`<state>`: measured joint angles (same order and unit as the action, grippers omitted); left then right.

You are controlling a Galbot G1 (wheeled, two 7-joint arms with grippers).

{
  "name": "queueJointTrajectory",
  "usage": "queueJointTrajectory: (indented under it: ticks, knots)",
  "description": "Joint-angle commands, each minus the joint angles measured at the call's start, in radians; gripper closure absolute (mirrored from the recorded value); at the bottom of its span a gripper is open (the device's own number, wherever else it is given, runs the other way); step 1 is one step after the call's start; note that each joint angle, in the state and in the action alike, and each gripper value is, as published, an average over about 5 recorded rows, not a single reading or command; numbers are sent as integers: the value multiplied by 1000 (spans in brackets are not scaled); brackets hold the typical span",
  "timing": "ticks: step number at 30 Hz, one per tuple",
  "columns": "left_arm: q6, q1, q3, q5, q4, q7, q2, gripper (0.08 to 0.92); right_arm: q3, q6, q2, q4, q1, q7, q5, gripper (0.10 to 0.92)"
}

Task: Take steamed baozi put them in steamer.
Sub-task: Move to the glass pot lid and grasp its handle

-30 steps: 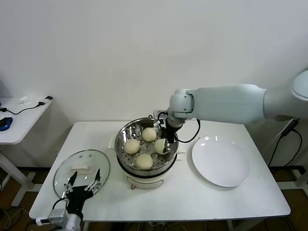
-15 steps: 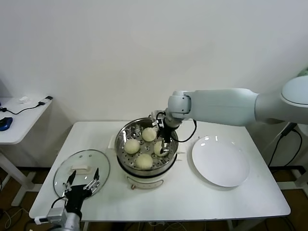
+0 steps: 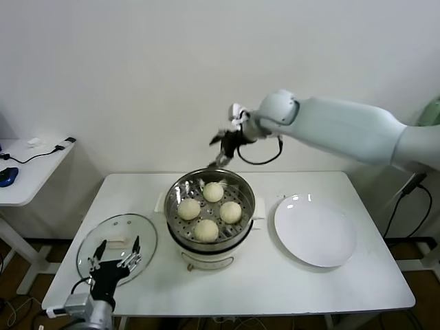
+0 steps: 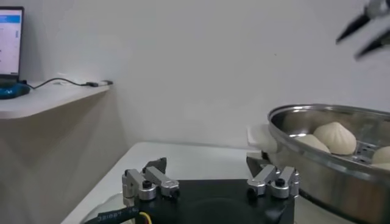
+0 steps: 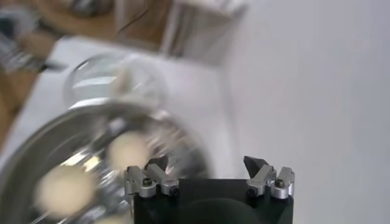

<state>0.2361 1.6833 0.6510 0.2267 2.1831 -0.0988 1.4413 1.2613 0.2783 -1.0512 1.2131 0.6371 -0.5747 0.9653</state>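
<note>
Four cream-white baozi lie on the perforated tray of the shiny steamer (image 3: pixel 176 190): one at the back (image 3: pixel 213 192), one on the left (image 3: pixel 189 208), one on the right (image 3: pixel 230 212), one at the front (image 3: pixel 206 230). My right gripper (image 3: pixel 219 147) hangs open and empty well above the steamer's back rim, near the wall; its wrist view (image 5: pixel 207 163) looks down on blurred baozi (image 5: pixel 130 150). My left gripper (image 3: pixel 117 256) is open and idle at the table's front left, over the glass lid; its wrist view (image 4: pixel 207 163) shows the steamer wall (image 4: pixel 317 170) and a baozi (image 4: pixel 334 137).
A bare white plate (image 3: pixel 315 231) lies right of the steamer. The round glass lid (image 3: pixel 127 230) with a white handle lies at front left. A side table (image 3: pixel 31 168) with cables stands further left. The white wall is close behind.
My right gripper has risen out of the steamer, up and back toward the wall, empty. The right-hand baozi it was at stays on the tray. The left arm has barely moved.
</note>
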Motion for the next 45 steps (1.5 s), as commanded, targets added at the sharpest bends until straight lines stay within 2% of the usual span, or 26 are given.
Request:
queueJointTrajectory:
  ticks: [1,6,11,15,22,28,38,45]
  knots:
    - [10,-4,0,9,-1,-7,-2,177,-491,-43,301,106,-345,456,-106,203]
    - [29,-29,6,7,-18,-4,-12,177,-854,-76,412,217,-747,590,-191,203]
    - [17,-47,5,-22,-52,2,-32,177,-1173,-151,428,304,-1155,631,-307,203]
    - [9,-56,4,-28,-70,-1,-53,177,-1441,-186,356,380,-1454,643,-342,203]
    - [-37,-71,15,-65,-92,-55,-69,177,-1738,-257,126,436,-1803,643,-428,203]
    - [-71,-62,15,-113,-113,-76,-99,177,-1837,-294,5,451,-1947,600,-474,203]
    - [-169,-67,4,-309,-181,-109,-140,177,-1839,-382,-100,454,-2072,563,-533,203]
    - [-242,-75,8,-503,-250,-175,-192,177,-1828,-392,-146,462,-2112,562,-566,203]
